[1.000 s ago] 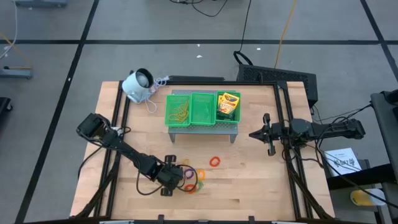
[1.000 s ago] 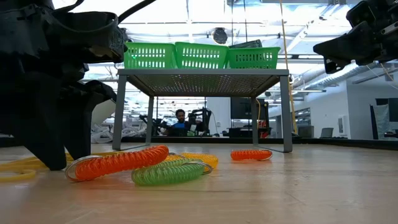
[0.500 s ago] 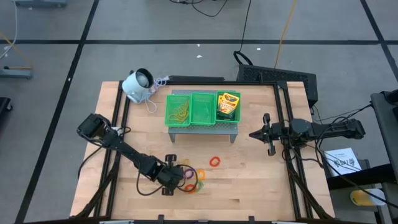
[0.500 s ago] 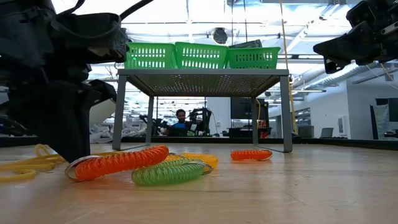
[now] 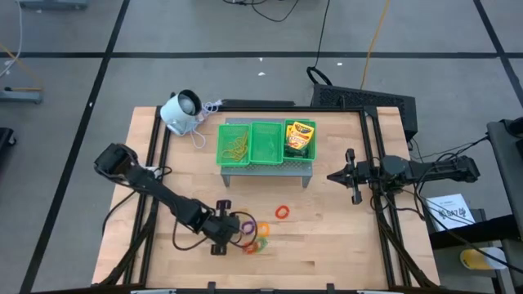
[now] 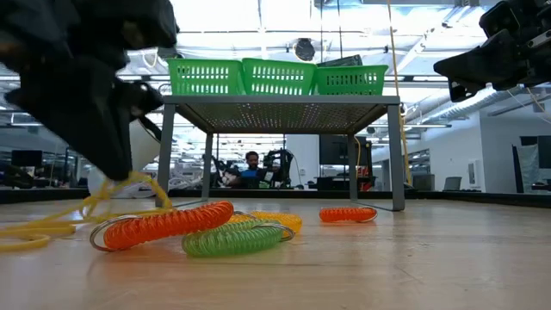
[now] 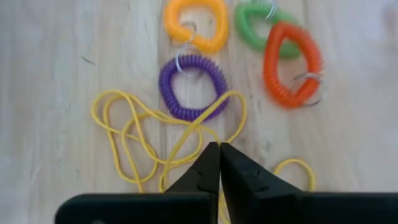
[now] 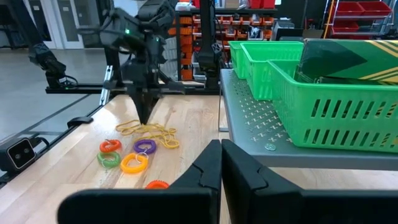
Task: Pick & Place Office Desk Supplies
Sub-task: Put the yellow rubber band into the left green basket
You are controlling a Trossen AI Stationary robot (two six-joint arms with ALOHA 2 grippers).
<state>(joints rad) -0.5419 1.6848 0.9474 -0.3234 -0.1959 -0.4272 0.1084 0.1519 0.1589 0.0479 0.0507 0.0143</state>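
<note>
A tangle of thin yellow rubber bands lies on the wood near the table's front. My left gripper is shut on it and stands just above the table. Beside the tangle lie a purple ring, a yellow-orange ring, a green ring and an orange ring. A red ring lies apart, further right. More rubber bands and a crayon box sit in the green tray. My right gripper hovers shut, right of the tray. My left gripper pinches a few strands of the rubber bands between its two fingers, coming from above and pointing down. The strands rise in loops to the fingertips. The rest of the tangle lies slack on the table.
The green three-part tray stands on a grey perforated stand at the table's far middle. A white round-headed device with a cord sits at the far left corner. Bare wood lies right of the rings.
My left gripper has shut on the rubber bands and gone up a little from the table. The pinched strands have been drawn up into loops, while the rest of the tangle has stayed on the wood. The rings have not moved.
</note>
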